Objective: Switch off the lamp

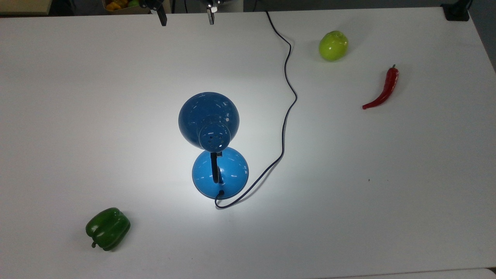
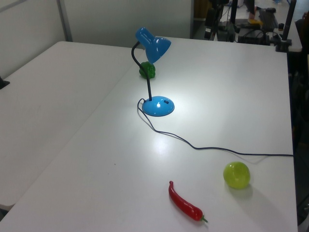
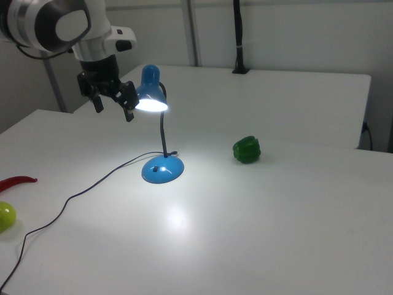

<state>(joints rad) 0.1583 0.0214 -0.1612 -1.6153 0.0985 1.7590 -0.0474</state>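
The blue lamp stands near the middle of the white table (image 1: 387, 193), lit, with a bright pool of light around it. Its domed shade (image 1: 209, 116) (image 3: 150, 92) leans over from a black neck above the round base (image 1: 221, 172) (image 2: 159, 106) (image 3: 163, 169). A thin dark cord (image 1: 286, 97) runs from the base to the table's far edge in the top view. My gripper (image 1: 186, 20) (image 3: 114, 109) hangs open and empty above the table, just to the left of the shade in the right view and clear of the lamp.
A green bell pepper (image 1: 107, 228) (image 3: 247, 149) lies near the lamp. A green apple (image 1: 333, 45) (image 2: 236, 175) and a red chili (image 1: 383, 91) (image 2: 186, 203) lie on the cord's other side, at the top view's right.
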